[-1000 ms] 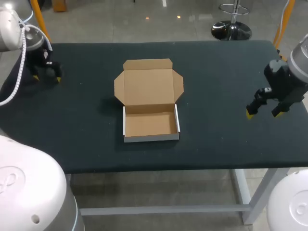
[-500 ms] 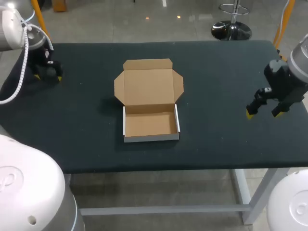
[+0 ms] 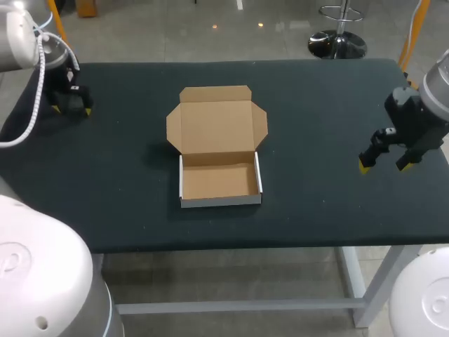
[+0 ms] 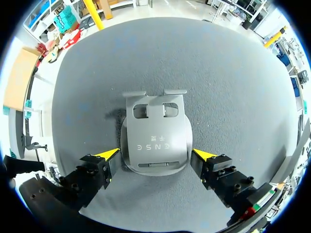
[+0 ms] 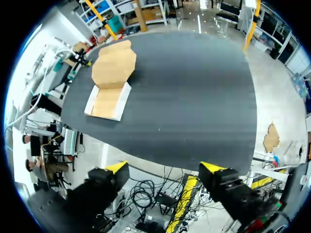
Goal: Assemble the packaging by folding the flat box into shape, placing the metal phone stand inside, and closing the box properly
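Box [image 3: 219, 151] mid table [image 3: 330, 210]; stand [image 4: 155, 141] far left, under left claw [image 3: 69, 109].

My right gripper [image 5: 165, 167] sits with its jaws spread wide, the 2 yellow tips well apart and nothing between them. Ahead of it the dark table [image 5: 194, 87] stretches away. Far across the table lies the cardboard box [image 5: 111, 82], folded into shape: a shallow open tray with white outer walls, and beyond it the brown lid laid back flat with its side flaps out. The tray holds nothing I can see. My left arm [image 5: 58, 60] stands well to the left of the lid.
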`<control>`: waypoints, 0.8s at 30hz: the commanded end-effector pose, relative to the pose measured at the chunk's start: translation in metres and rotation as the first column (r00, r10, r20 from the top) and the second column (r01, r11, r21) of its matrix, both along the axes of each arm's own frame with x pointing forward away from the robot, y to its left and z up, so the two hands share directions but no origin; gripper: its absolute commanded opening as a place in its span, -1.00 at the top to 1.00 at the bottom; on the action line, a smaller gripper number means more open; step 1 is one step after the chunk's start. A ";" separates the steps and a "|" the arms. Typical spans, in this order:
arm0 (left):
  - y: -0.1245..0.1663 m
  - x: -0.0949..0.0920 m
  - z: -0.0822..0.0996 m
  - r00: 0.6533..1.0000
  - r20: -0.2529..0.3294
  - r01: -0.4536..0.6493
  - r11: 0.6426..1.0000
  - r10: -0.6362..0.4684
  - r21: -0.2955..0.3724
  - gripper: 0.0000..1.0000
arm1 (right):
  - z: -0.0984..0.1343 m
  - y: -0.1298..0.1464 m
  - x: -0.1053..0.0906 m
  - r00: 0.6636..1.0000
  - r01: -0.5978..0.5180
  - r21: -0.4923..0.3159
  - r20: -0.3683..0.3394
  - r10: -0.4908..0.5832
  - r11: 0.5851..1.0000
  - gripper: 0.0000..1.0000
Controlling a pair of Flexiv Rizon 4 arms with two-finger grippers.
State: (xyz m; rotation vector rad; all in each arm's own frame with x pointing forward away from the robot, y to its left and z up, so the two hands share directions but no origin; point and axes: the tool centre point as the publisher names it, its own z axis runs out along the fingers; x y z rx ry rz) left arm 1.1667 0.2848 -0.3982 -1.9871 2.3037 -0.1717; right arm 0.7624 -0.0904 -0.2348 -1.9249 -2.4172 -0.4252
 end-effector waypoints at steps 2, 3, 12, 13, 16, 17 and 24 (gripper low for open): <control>0.002 0.010 -0.003 1.000 -0.014 0.000 1.000 0.000 -0.001 -0.97 | 0.003 0.000 -0.001 1.000 -0.001 -0.001 -0.005 0.001 1.000 -1.00; 0.002 0.010 -0.003 1.000 -0.014 0.000 1.000 0.000 0.000 -0.96 | 0.003 0.000 -0.001 1.000 -0.001 -0.001 -0.005 0.001 1.000 -1.00; 0.001 0.019 -0.004 1.000 -0.011 0.005 1.000 -0.005 0.002 -0.87 | 0.003 0.000 -0.001 1.000 -0.001 -0.001 -0.005 0.001 1.000 -1.00; 0.000 0.020 -0.004 1.000 -0.011 0.006 1.000 -0.006 0.003 -0.87 | 0.003 0.000 -0.001 1.000 -0.001 -0.001 -0.005 0.001 1.000 -1.00; 0.000 0.023 -0.005 1.000 -0.010 0.008 1.000 -0.008 0.003 -0.83 | 0.003 0.000 -0.001 1.000 -0.001 -0.001 -0.005 0.001 1.000 -1.00; 0.000 0.023 -0.005 1.000 -0.010 0.009 1.000 -0.009 0.003 -0.81 | 0.003 0.000 -0.001 1.000 -0.001 -0.001 -0.005 0.001 1.000 -1.00; 0.000 0.028 -0.006 1.000 -0.009 0.009 1.000 -0.009 0.005 -0.65 | 0.003 0.000 -0.001 1.000 -0.001 -0.001 -0.005 0.001 1.000 -1.00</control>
